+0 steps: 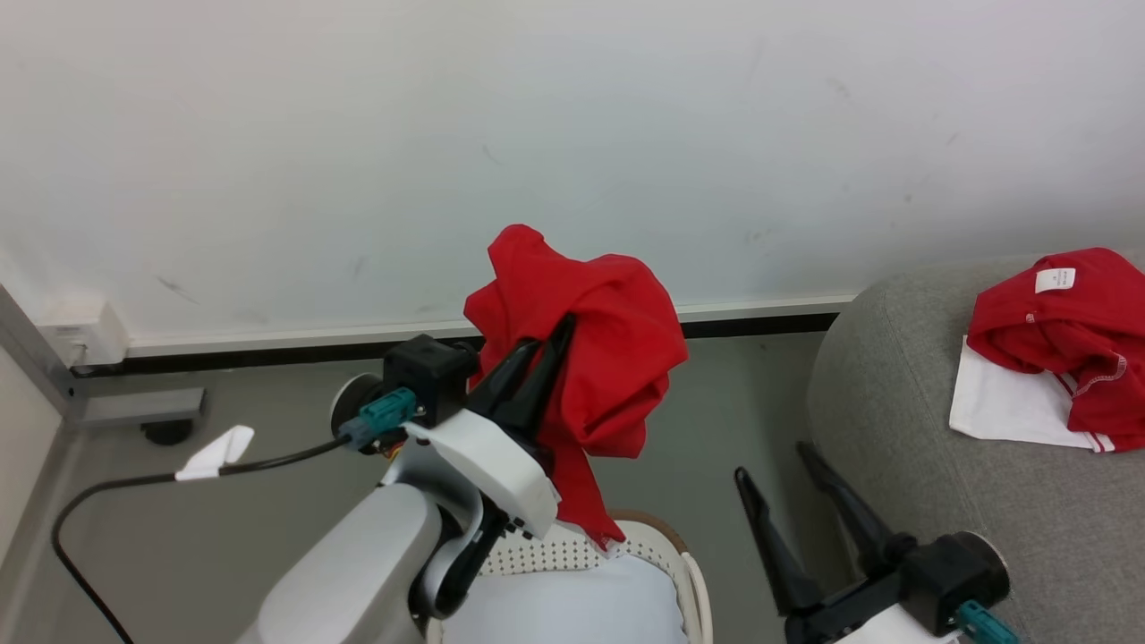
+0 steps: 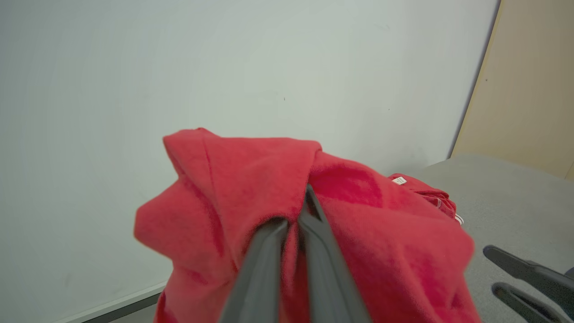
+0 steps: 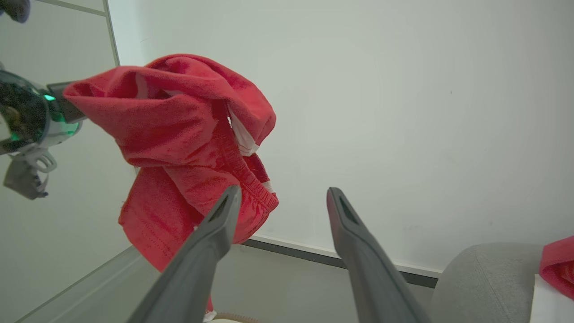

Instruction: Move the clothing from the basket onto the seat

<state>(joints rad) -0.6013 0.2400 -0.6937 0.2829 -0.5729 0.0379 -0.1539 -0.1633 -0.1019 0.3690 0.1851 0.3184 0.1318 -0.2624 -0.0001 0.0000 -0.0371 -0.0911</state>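
Observation:
My left gripper is shut on a bunched bright red garment, held up in the air above the basket. The cloth drapes over both fingers and a tail hangs down to the basket's rim. In the right wrist view this garment hangs at the left, showing white trim. Another red garment with white panels and a small label lies on the grey seat at the right. My right gripper stands open and empty beside the seat's left edge, its fingers apart.
A plain white pad lies in the basket. A pale wall with a dark baseboard runs behind. A black cable with a white tag crosses the grey floor at the left, below a wall box.

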